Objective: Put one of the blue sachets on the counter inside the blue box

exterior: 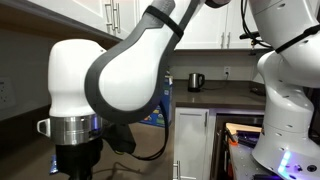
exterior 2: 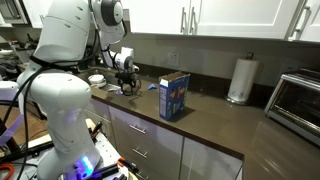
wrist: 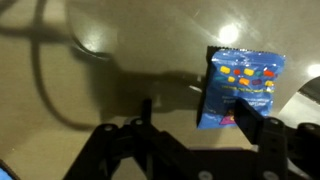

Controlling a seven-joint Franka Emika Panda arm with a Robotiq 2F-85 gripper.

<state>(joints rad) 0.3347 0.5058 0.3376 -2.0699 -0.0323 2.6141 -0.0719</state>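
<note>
In the wrist view a blue sachet [wrist: 240, 80] with coloured marks lies flat on the glossy counter [wrist: 150, 50]. My gripper [wrist: 197, 118] is open just above it. Its right finger overlaps the sachet's lower edge, and its left finger is over bare counter. In an exterior view the gripper [exterior 2: 127, 87] hangs low over the counter [exterior 2: 215, 125], left of the upright blue box [exterior 2: 174, 97]. The box stands with its top towards the cabinets. In an exterior view the arm [exterior: 130, 75] hides most of the scene and only the upper part of the gripper shows.
A white paper-towel roll [exterior 2: 239, 80] stands against the back wall and a toaster oven [exterior 2: 296, 100] sits at the far right. A bowl [exterior 2: 96, 79] is behind the gripper. A dark kettle [exterior: 196, 80] stands on the counter. White cabinets hang overhead.
</note>
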